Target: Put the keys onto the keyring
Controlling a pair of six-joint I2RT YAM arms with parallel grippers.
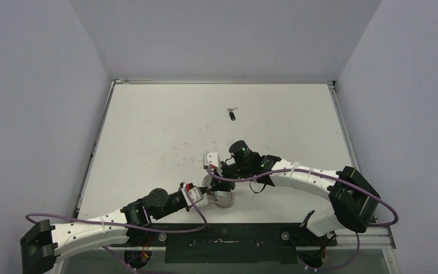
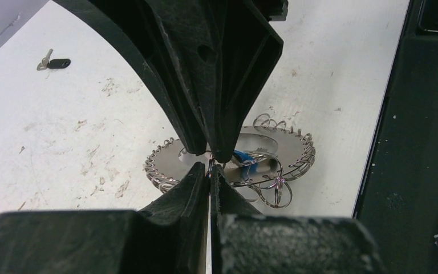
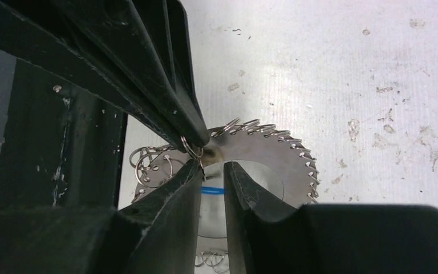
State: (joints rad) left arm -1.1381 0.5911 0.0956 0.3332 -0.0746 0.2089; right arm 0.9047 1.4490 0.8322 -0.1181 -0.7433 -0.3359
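From above, the keyring (image 1: 225, 200) hangs tilted above the white worktop (image 1: 148, 131) close to its near edge, about midway between left and right, and both my arms reach in to meet over its far-left rim. One black-headed key (image 1: 232, 114) lies by itself well beyond that, toward the far side; I cannot find a second key. In my left wrist view, my left jaws are closed tight, their fingertips (image 2: 197, 180) pressed together on a thin bit of wire at the keyring's (image 2: 288, 145) looped rim, so they have hold of the keyring there. My right jaws come down from above with their tips touching mine. A blue streak (image 2: 245, 158) shows in the ring's hollow centre; I cannot tell what it is. The key (image 2: 54, 63) lies far off at the upper left, apart from everything. In my right wrist view, my right jaws stand slightly parted, with a narrow gap between the fingertips (image 3: 185, 191) and nothing gripped in it. They hover over the keyring (image 3: 279, 154), and a small wire loop (image 3: 192, 146) sits pinched at the tip of my left jaws just above them.
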